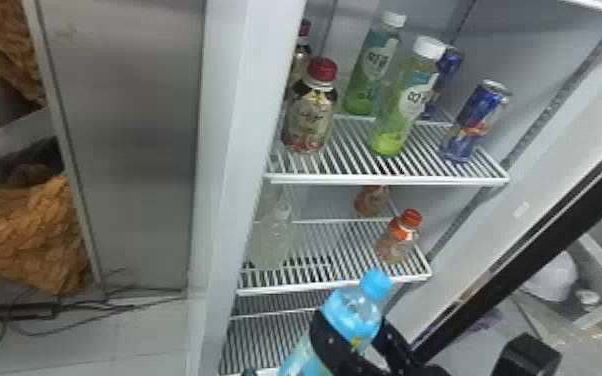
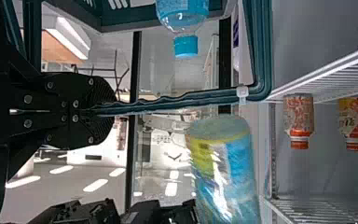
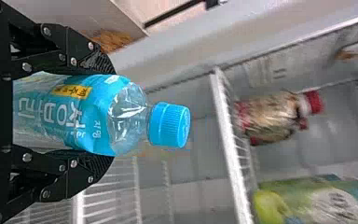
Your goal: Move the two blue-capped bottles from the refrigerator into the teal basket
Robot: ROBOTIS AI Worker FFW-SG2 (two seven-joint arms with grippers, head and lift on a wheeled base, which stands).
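So the refrigerator [image 1: 265, 75] is easily the biggest thing, with the teal basket [image 2: 121, 18] just outside its opening. My right gripper [image 1: 357, 340] is in front of the refrigerator's lower shelves [image 1: 335, 287], clamped round one blue-capped bottle [image 1: 352, 307], cap up. The left gripper [image 2: 105, 109] is outside the refrigerator, fingers closed on the basket handle [image 2: 186, 97]. The other blue-capped bottle [image 2: 182, 18] is in that basket. Two slim blue cans [image 1: 477, 120] are inside the refrigerator, higher up.

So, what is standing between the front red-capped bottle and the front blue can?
In the head view, a white-capped bottle stands between the front red-capped bottle and the front can; another stands farther back.
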